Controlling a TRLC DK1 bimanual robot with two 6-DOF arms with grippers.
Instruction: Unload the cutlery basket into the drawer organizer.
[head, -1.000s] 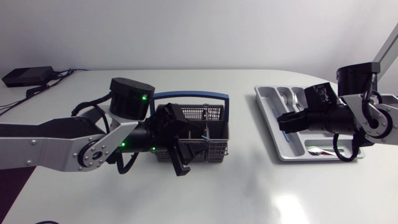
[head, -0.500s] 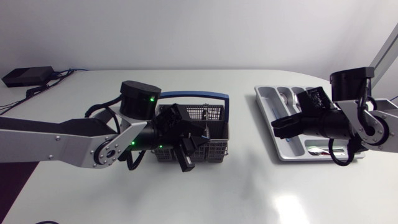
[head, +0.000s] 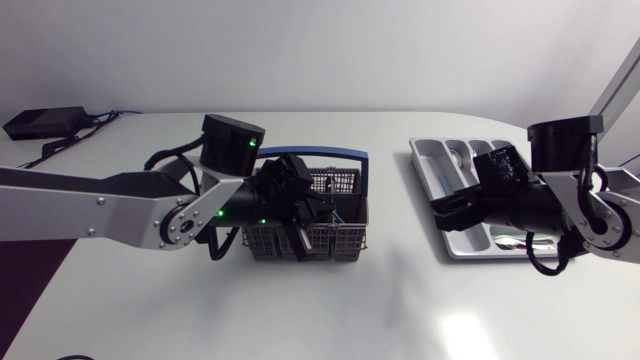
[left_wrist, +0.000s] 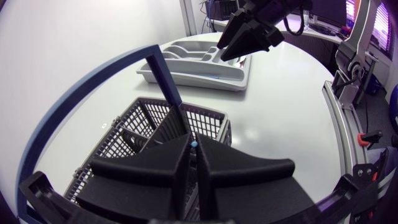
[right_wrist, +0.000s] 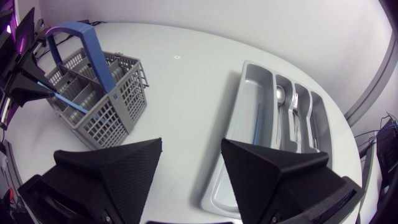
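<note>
White table is carrying the grey cutlery basket left of the drawer organizer. Left gripper is clenching a thin blue stick at the basket. Right gripper is hovering released beside the organizer's left edge.

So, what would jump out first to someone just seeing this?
The left gripper pinches a thin blue stick in its fingers above the grey mesh cutlery basket with the blue handle. The right gripper hangs open over the rim of the grey plastic drawer organizer, cutlery inside.
</note>
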